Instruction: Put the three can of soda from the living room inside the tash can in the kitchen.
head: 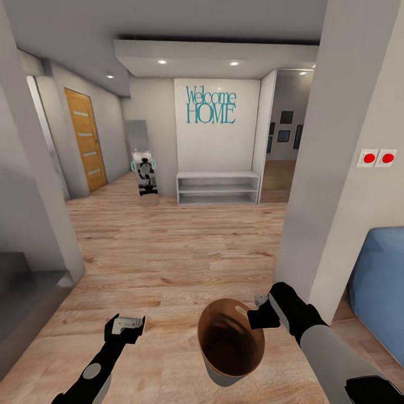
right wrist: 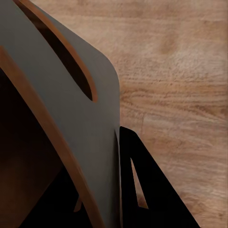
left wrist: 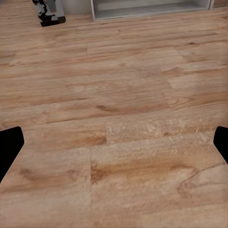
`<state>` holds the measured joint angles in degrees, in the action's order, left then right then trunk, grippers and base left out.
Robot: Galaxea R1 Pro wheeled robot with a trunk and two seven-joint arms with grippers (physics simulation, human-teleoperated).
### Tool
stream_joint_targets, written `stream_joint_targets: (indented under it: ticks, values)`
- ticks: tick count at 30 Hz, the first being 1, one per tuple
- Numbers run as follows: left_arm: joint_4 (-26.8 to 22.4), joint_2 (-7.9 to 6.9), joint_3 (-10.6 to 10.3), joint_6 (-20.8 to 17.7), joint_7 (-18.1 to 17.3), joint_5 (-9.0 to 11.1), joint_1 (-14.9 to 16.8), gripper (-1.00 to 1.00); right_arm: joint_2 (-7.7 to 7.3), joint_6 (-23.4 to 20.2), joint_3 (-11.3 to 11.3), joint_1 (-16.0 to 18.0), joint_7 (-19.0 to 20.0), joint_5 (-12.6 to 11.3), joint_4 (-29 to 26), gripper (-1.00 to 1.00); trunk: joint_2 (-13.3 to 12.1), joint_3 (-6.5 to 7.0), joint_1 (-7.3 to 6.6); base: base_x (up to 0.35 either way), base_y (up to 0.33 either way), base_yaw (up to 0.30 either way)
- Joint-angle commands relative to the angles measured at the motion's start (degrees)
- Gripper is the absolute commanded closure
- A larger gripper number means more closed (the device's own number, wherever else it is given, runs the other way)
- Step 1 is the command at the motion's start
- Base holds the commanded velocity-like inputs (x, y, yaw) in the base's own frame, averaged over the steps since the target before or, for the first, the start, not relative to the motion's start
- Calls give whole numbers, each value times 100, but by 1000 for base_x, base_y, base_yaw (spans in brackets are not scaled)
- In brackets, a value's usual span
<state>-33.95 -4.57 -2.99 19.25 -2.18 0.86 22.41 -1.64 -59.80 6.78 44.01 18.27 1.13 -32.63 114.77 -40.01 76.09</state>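
One arm carries: right gripper (head: 259, 310) fingers clamp the tash can (head: 230, 345) rim, mouth up; left gripper (head: 128, 327) fingers wide, empty.

Home hallway: "Welcome HOME" sign (head: 211, 105)

One trash can (head: 231, 342), grey outside and brown inside, hangs above the wood floor (head: 168, 252). Two pincers show, the left pincer (head: 128, 324) and the right pincer (head: 259, 310), either side of the trash can. On the wall right of it are two red round buttons (head: 377, 158). Farther off: one wooden door (head: 86, 140), one white low shelf unit (head: 218, 187), five dark picture frames (head: 285, 129), four ceiling spotlights (head: 161, 62).
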Motion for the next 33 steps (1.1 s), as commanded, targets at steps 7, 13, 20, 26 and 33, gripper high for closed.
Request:
stream_joint_targets:
  ticks: [7, 13, 20, 26, 33]
  values:
    - [1, 2, 0, 0, -1, 0, 0, -100, 57, -20, -12, -5, 27, -169, 2, 100, -282, 107, -155, 0, 0, 0]
    - [-8, 0, -3, 0, 2, 5, 0, -100, 180, -20, -4, -6, 27, -160, 3, 100, -522, 213, -287, 0, 0, 0]
    - [-14, 2, -8, 0, 5, 4, 0, -100, 227, -20, 175, -13, 34, -161, -4, 100, -803, 338, -440, 0, 0, 0]
    - [-19, 2, -9, 2, 7, 6, 0, -100, 231, -20, 227, -15, 36, -165, -6, 100, -1044, 446, -572, 0, 0, 0]
    - [-23, 0, -14, 1, 7, 5, 0, -100, 245, -20, 234, -15, 31, -162, -6, 100, -1325, 572, -726, 0, 0, 0]
